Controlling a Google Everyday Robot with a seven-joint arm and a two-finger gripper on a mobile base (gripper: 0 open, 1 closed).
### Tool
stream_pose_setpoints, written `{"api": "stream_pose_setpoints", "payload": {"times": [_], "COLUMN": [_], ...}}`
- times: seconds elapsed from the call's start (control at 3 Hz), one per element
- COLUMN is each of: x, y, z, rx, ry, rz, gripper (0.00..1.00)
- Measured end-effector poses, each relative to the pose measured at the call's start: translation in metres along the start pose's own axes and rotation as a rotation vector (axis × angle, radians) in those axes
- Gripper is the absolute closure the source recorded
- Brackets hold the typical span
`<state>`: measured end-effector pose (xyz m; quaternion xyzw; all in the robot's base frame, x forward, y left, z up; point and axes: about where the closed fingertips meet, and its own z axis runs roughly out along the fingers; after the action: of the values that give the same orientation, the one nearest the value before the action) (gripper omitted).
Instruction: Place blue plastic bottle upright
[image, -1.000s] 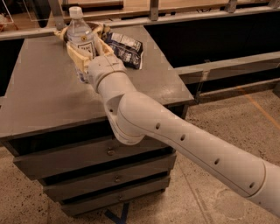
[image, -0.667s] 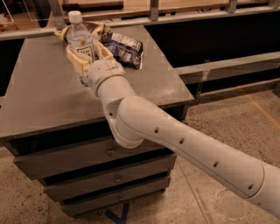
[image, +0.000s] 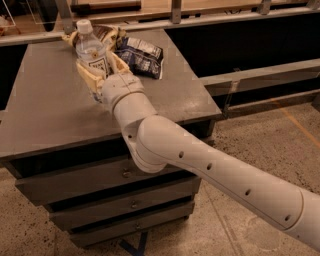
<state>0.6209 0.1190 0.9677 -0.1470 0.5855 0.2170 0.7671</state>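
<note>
Cream jaws around bluish bottle (image: 93, 52), grey cabinet (image: 45, 102)

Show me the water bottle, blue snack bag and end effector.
Clear bluish plastic water bottle (image: 91, 49), camera view, upper body.
Dark blue snack bag (image: 142, 56), camera view, middle.
End effector (image: 98, 64), camera view, between fingertips gripping bottle.

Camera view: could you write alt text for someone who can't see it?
A robot's gripper clasps the blue plastic bottle, standing upright, above a grey drawer cabinet. A dark blue snack bag and brown snack bag lie behind.
</note>
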Motion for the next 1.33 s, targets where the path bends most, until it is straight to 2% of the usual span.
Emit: {"api": "stream_pose_setpoints", "payload": {"times": [0.33, 0.67, 1.33], "x": [0.004, 0.024, 0.031], "y": [0.001, 0.008, 0.011], "z": [-0.003, -0.010, -0.015], "rx": [-0.005, -0.018, 0.008], "ry": [0.006, 0.019, 0.016], "rz": [-0.021, -0.047, -0.040], "gripper": [1.00, 1.00, 1.00]}}
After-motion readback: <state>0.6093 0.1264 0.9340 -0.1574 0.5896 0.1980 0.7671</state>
